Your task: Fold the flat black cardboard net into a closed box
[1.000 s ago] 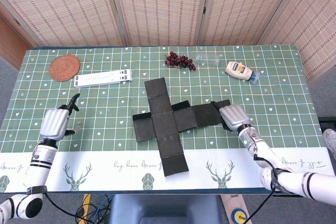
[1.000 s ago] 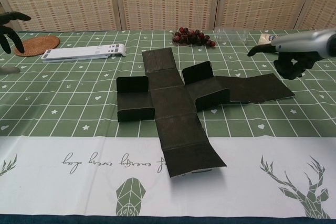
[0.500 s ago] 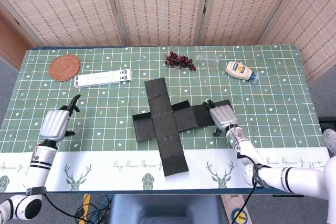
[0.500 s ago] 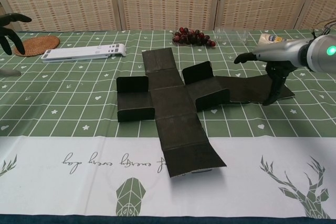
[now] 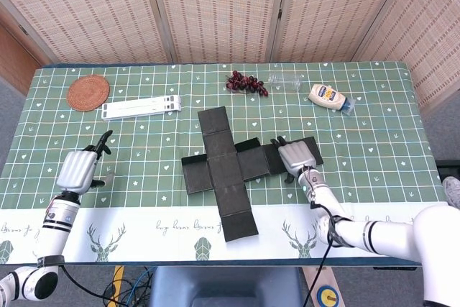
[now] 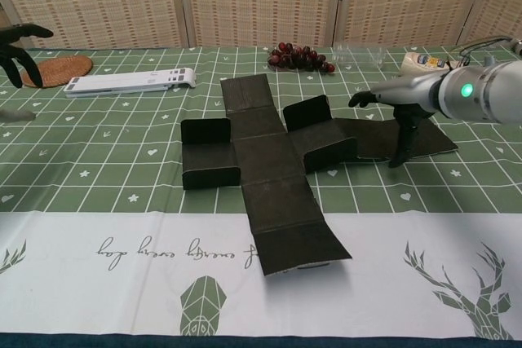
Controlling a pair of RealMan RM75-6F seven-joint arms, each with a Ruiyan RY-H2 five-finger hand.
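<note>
covering the tabletop (image 5: pixel 402 120) is a green checked cloth, with the black cardboard net (image 5: pixel 230 170) lying mid-table, two side flaps raised. right hand (image 5: pixel 295 157) hovers over the net's right arm, one finger touching down, holding nothing. left hand (image 5: pixel 77 169) sits open, well apart.

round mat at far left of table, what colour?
Reddish-brown woven mat; head view shows it best.
</note>
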